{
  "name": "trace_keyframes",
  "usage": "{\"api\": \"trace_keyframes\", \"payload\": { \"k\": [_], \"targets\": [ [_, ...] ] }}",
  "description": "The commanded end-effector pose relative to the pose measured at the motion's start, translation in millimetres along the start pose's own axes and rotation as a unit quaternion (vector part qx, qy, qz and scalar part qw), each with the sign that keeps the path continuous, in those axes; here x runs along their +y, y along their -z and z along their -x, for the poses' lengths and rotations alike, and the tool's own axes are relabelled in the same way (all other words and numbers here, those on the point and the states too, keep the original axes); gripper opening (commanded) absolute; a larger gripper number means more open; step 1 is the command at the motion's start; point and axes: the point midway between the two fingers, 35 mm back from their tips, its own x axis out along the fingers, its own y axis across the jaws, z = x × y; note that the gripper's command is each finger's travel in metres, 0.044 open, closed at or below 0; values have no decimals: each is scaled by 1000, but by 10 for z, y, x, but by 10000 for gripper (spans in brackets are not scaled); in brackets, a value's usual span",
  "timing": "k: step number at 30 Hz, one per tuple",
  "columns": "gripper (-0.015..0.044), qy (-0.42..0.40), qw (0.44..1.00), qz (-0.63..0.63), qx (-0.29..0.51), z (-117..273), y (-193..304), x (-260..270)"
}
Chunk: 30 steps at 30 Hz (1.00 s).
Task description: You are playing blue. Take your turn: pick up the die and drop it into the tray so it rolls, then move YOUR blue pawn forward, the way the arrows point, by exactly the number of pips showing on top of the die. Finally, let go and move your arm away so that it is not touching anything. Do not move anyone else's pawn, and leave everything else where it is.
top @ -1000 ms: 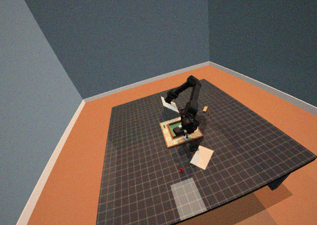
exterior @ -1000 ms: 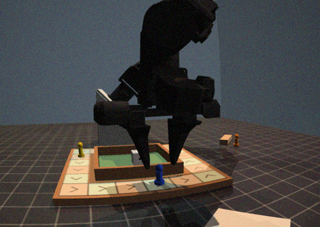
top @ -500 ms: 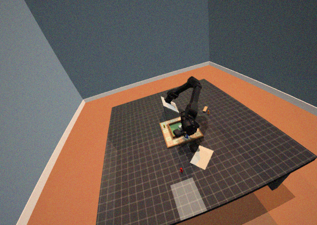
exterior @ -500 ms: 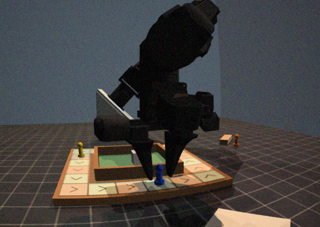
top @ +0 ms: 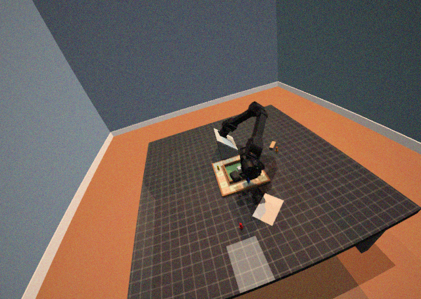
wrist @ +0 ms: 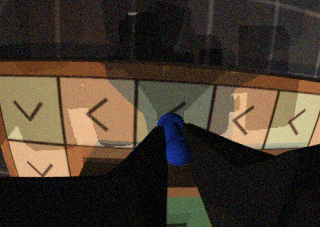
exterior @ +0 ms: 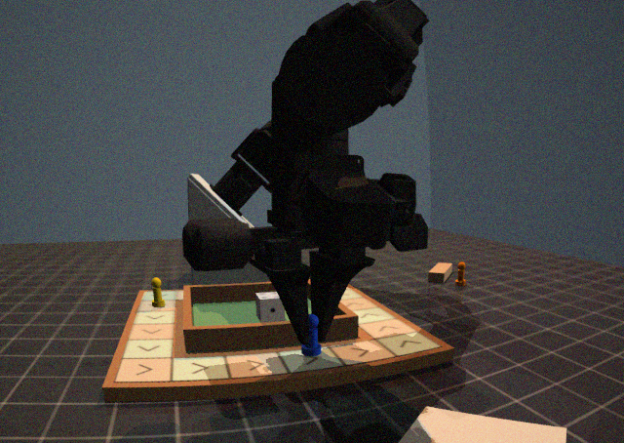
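Observation:
My gripper [exterior: 313, 339] [wrist: 173, 133] points down at the front row of the board [exterior: 201, 394] [wrist: 100, 69] and is shut on the blue pawn [exterior: 313, 333] [wrist: 176, 144] [top: 248, 180]. The pawn is upright on, or just above, a front-row square, the fourth counting from the left corner in the exterior view. The front-row arrows point right in that view. The white die [exterior: 271, 307] [top: 239, 168] rests in the green-floored tray [exterior: 226, 339], behind the fingers. One pip shows on its front side; the pips on top cannot be read.
A yellow pawn [exterior: 157, 293] [top: 218, 168] stands on the board's left side. A grey wedge [exterior: 204, 211] with a sloping white top is behind the board. A wooden block [exterior: 439, 272] [top: 272, 144] and orange pawn [exterior: 460, 274] [top: 276, 149] stand off the board. A cream sheet [top: 272, 211] and red pawn [top: 241, 226] are in front.

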Motion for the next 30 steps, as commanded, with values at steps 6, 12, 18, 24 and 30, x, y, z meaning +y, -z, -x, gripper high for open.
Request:
{"api": "trace_keyframes", "payload": {
  "k": [6, 12, 18, 24, 30],
  "targets": [
    [0, 5, 1000, 1, -6, 563, -64, -46],
    [0, 4, 1000, 0, -5, 965, -40, -26],
    [0, 2, 1000, 0, -5, 1199, -8, 0],
    [0, 3, 1000, 0, -4, 1126, 27, 106],
    [0, 4, 1000, -1, -4, 1000, 105, 283]
  ]
}}
